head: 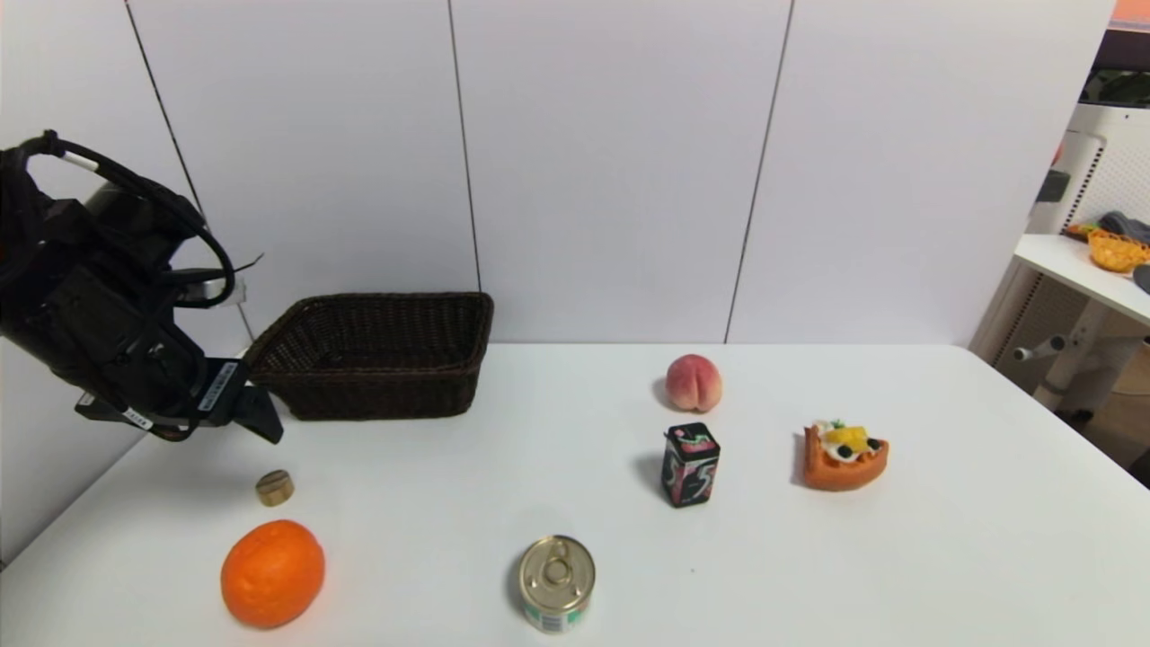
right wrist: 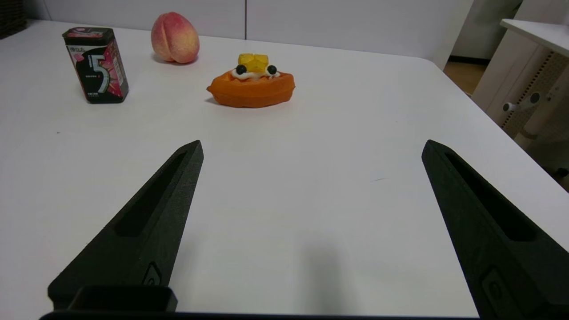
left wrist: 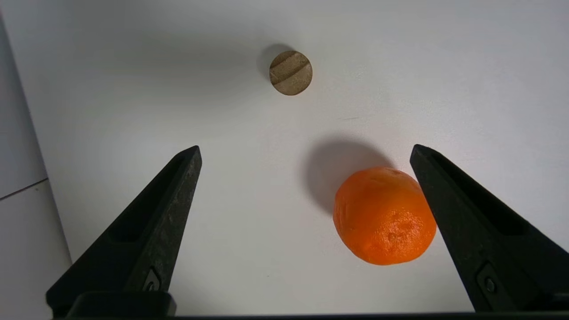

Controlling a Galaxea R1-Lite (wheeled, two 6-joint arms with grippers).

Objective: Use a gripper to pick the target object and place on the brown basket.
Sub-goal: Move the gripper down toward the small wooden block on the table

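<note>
Sitting nearest on the worktop [head: 809, 575] are an orange [head: 272, 572] at the left and a silver-topped tin can [head: 556, 582] toward the middle. Just beyond the orange lies the target object [head: 274, 487], a tiny brass-gold cylinder resting flat and untouched, close to the orange but apart from it. Above and slightly behind it hangs the left claw [head: 256, 409], clear of the worktop; in its wrist view its two fingers [left wrist: 164, 213] are spread wide and hold nothing, with the cylinder [left wrist: 290, 73] out ahead of the tips and the orange [left wrist: 384, 215] lying close beside one finger. Farther back on the left stands the brown basket [head: 373, 353], empty as far as can be seen and well within reach of that arm. To the right, in the middle distance, are a small gum box [head: 690, 465], a waffle-shaped pastry toy [head: 844, 456] and, farthest, a peach [head: 694, 382]. The right claw [right wrist: 311, 146] is out of the head view; its own camera shows it spread open over bare worktop, idle. The pick is not yet begun, and the risks look plain: the cylinder is low and small, so a descent that stops short would close on air, while a wide claw coming down off-centre could knock the orange or flick the cylinder away. A weak pinch on so short a wall might also let it slip during the carry to the basket.
</note>
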